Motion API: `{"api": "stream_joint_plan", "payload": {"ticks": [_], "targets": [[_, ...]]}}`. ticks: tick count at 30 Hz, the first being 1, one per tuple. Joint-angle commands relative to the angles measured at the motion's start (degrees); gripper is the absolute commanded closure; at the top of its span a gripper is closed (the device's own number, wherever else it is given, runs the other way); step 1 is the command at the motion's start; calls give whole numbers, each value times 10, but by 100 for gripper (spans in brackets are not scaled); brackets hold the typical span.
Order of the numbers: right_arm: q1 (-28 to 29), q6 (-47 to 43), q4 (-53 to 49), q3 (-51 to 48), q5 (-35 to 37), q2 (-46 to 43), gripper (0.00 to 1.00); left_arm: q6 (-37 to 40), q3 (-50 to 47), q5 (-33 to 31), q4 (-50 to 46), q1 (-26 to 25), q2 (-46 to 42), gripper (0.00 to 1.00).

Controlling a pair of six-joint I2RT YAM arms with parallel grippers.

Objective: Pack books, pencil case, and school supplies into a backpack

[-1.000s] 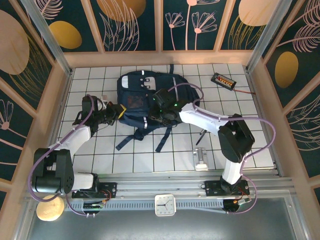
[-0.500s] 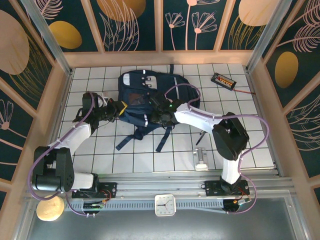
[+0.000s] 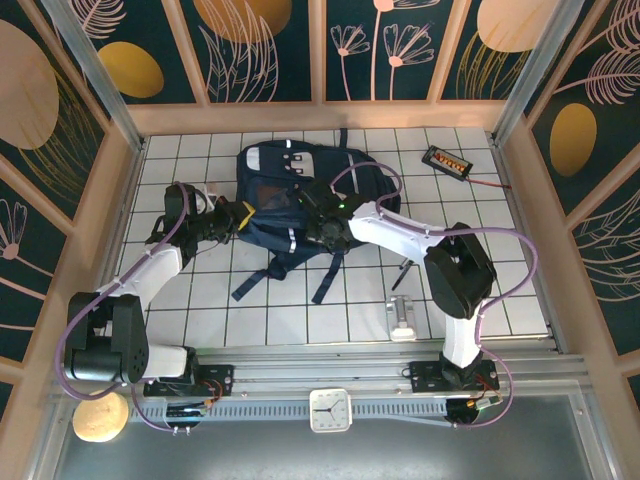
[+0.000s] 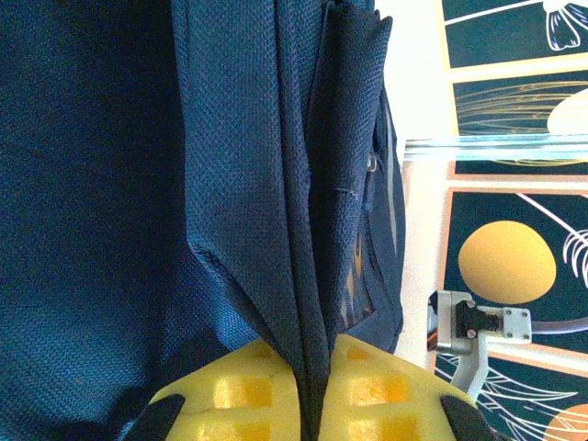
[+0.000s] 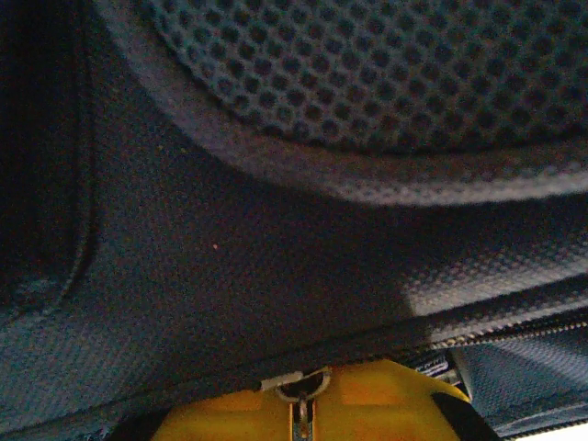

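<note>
From above, the backpack (image 3: 300, 195) lies flat on the far half of the tiled table (image 3: 250, 320), its long axis running roughly left to right, white patches at the far-left end and dark straps trailing toward the arms. What it holds cannot be told. The left gripper (image 3: 238, 218) is at its left edge and the right gripper (image 3: 320, 228) is on its middle. A slim black pen (image 3: 401, 273) lies just left of the right arm's elbow. Compared with a second ago, the right arm's elbow has swung left and its gripper sits a little farther left; the left gripper has kept its place.

At the left wrist, the left gripper (image 4: 308, 400) has its yellow fingers (image 4: 234, 390) clamped on an upright fold of the navy backpack (image 4: 138, 184).

At the right wrist, the right gripper (image 5: 301, 413) is closed on a metal zipper pull (image 5: 301, 384), with the zipper line (image 5: 514, 326) running across and mesh padding (image 5: 413, 73) above.
</note>
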Motion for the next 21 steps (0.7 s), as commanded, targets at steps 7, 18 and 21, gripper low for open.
{"api": "stream_joint_plan", "payload": {"ticks": [7, 18, 21], "targets": [[-21, -23, -30, -3, 39, -13, 100, 18, 41, 38, -16, -4, -10, 100], [-84, -142, -55, -133, -6, -102, 100, 231, 163, -127, -274, 63, 12, 100], [-100, -173, -58, -133, -8, -107, 100, 243, 159, -118, -264, 85, 29, 100]]}}
